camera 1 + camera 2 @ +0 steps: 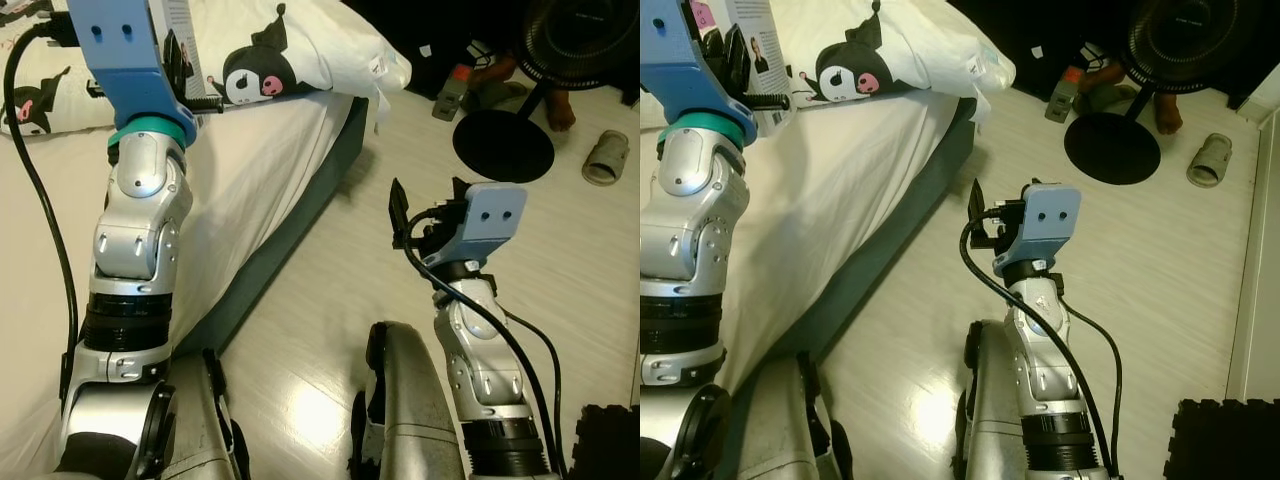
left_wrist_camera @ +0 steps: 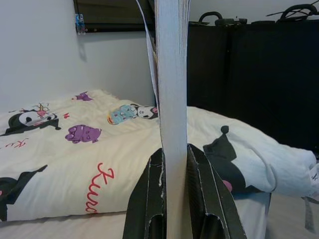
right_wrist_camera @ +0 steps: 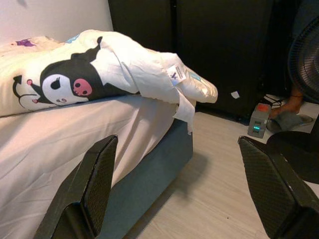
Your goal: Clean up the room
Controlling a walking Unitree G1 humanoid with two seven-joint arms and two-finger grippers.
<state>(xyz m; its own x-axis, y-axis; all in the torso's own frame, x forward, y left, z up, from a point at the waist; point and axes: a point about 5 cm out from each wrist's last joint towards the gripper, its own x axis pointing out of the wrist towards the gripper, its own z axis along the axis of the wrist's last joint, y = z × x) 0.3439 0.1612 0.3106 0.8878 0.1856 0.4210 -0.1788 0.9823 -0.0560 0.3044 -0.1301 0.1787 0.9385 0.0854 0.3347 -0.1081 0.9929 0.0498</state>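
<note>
My left gripper is shut on a thin book, which stands upright edge-on between the fingers. In the left eye view the book is held raised over the bed, near a white quilt printed with a black cartoon character. My right gripper hangs open and empty over the wooden floor beside the bed's grey base. In the right wrist view its fingers stand wide apart, facing the bed corner and quilt.
A standing fan with a round black base is on the floor ahead right. A person's foot shows behind it. A grey slipper and a small grey device lie nearby. A black mat sits at the lower right.
</note>
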